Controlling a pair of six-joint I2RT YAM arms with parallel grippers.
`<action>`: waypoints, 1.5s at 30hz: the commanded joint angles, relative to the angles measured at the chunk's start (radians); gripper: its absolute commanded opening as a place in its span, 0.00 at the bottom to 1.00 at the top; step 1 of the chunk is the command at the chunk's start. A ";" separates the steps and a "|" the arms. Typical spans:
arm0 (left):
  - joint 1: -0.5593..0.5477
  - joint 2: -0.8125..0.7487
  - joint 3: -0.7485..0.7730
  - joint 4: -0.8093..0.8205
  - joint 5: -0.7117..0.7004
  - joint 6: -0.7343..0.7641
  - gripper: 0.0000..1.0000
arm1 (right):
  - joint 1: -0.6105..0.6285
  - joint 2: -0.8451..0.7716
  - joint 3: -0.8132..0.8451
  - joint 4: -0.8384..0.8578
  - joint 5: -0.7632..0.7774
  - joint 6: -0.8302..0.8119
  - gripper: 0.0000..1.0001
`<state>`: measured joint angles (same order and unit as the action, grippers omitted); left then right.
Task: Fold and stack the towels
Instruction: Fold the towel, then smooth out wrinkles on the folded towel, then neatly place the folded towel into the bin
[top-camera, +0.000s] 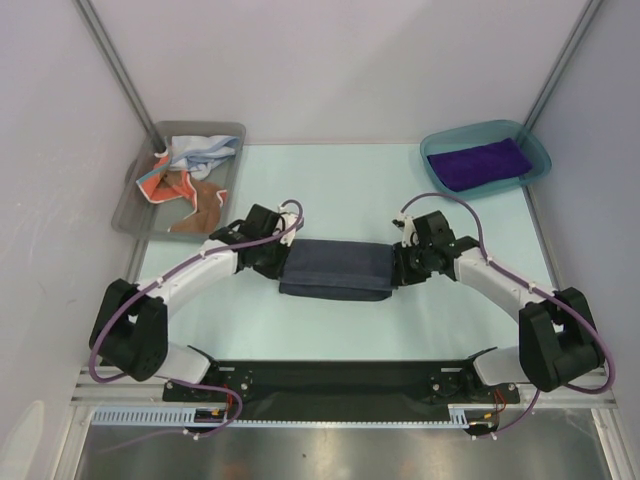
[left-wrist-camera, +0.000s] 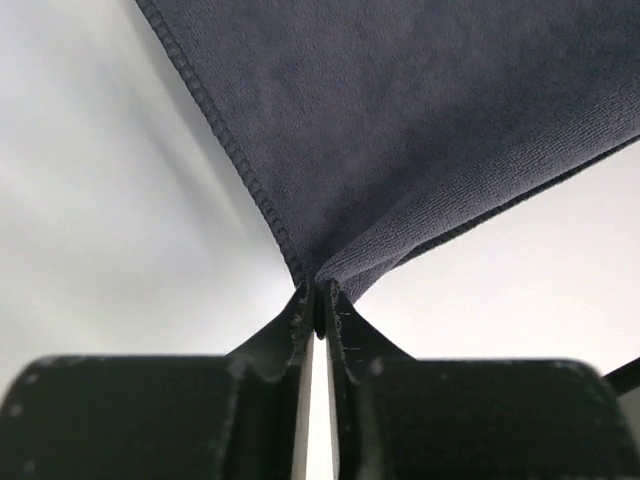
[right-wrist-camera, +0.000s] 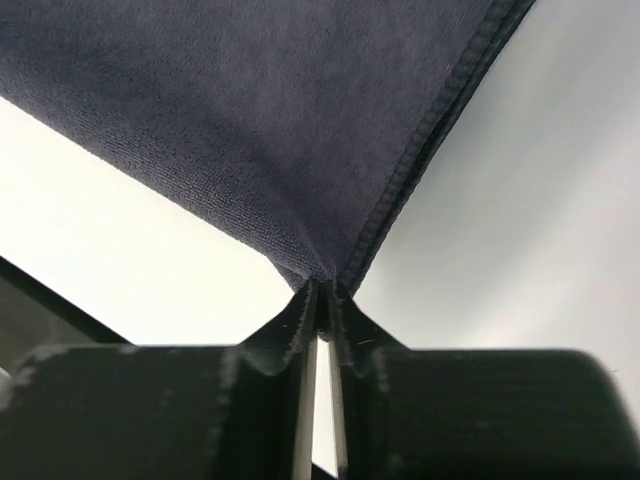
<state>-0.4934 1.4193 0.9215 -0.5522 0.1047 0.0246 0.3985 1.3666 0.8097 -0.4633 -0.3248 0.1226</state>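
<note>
Left gripper (left-wrist-camera: 320, 292) and right gripper (right-wrist-camera: 322, 288) each clamp a corner of the grey-blue towel (top-camera: 335, 266), mid-fold. The next move likely requires synchronized travel.

Dark grey-blue towel (left-wrist-camera: 420, 130) corner pinched in left tool (left-wrist-camera: 320, 300), stitched hem taut.

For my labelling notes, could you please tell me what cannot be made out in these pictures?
- Top view: the tips of the left gripper and right gripper, hidden under their own wrists.
- Wrist views: most of the dark grey-blue towel, cut off by the frame edges.
- Top view: how many cloths lie in the grey bin; they are crumpled together.
</note>
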 joint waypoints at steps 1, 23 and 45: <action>-0.022 -0.010 0.023 -0.063 -0.057 -0.017 0.19 | 0.017 -0.032 -0.006 -0.044 0.024 0.026 0.15; -0.025 0.062 0.023 0.074 -0.019 -0.368 0.44 | 0.017 0.006 -0.056 0.210 0.024 0.301 0.29; 0.107 0.311 0.165 0.063 -0.007 -0.361 0.53 | 0.003 0.156 -0.054 0.345 0.188 0.316 0.62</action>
<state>-0.3981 1.6943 1.0756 -0.5034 0.0589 -0.3569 0.4030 1.4555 0.7177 -0.1837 -0.1596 0.4480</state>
